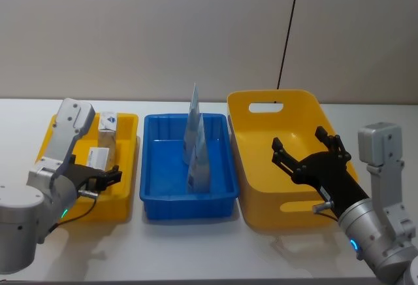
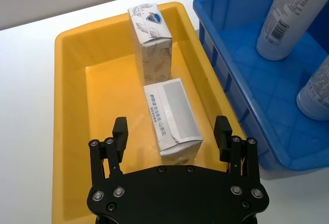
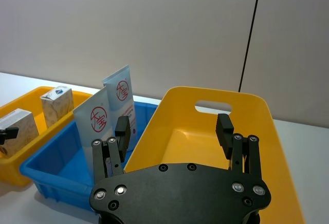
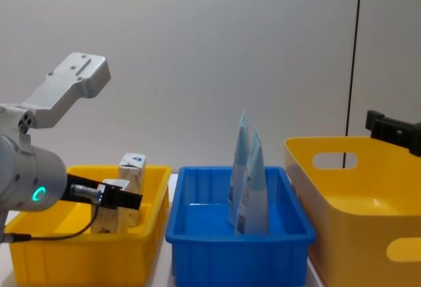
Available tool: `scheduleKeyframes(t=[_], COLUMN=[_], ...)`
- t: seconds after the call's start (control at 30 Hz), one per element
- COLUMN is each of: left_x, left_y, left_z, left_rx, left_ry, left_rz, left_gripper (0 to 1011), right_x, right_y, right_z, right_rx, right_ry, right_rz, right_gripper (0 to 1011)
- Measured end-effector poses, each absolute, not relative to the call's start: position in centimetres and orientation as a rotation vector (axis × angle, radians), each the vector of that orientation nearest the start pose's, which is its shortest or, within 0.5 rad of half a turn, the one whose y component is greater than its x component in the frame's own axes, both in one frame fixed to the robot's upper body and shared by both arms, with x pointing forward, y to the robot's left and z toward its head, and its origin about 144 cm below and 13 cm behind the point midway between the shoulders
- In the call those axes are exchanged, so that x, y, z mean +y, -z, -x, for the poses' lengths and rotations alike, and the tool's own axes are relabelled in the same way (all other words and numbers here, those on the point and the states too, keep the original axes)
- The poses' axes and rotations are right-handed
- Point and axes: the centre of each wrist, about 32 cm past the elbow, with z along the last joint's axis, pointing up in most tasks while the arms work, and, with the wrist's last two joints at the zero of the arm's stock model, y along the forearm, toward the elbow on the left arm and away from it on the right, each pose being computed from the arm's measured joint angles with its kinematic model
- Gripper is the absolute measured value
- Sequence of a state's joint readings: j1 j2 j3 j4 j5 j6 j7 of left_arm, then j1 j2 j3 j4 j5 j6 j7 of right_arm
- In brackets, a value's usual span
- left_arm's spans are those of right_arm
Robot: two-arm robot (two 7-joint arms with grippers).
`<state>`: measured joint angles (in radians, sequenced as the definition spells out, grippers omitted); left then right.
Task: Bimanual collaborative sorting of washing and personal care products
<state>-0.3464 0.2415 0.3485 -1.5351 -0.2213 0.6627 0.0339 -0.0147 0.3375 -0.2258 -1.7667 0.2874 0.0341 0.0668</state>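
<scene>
Hovering over the left tray (image 2: pixel 72 106), the left claw (image 2: pixel 171 126) is spread apart above the near carton (image 2: pixel 172 116); a second carton (image 2: pixel 150 39) sits behind. Two tubes (image 1: pixel 196 148) stand in the blue bin (image 1: pixel 151 161). The right claw (image 3: pixel 172 123), also spread, hangs over the big bin (image 1: pixel 271 94). Likely step: carton pick-up, so lower and clamp squarely.

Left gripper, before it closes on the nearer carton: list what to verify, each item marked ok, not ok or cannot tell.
1. left gripper open: ok, jaws wide apart.
2. nearer carton lined up between its fingers: ok in the left wrist view.
3. Gap to the farther carton: cannot tell; the two look touching or nearly so.
4. right gripper out of the way: ok, open above the large yellow bin.
5. tubes clear of the left arm: ok, standing in the blue bin.
</scene>
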Motion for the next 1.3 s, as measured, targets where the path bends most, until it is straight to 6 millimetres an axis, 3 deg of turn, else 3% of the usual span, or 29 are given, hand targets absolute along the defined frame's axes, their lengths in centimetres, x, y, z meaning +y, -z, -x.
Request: scheduleKeyframes(t=[1.3], left_x=[18.9], left_y=[-122.0], left_z=[-54.2], left_rx=[0.246], left_ry=[-1.332], left_rz=[-0.445], left_gripper=[972], right_x=[-23.7], right_y=[-118.9], right_z=[-44.3], right_rx=[-0.075], right_ry=[1.229], right_rz=[-0.026], right_gripper=[1002])
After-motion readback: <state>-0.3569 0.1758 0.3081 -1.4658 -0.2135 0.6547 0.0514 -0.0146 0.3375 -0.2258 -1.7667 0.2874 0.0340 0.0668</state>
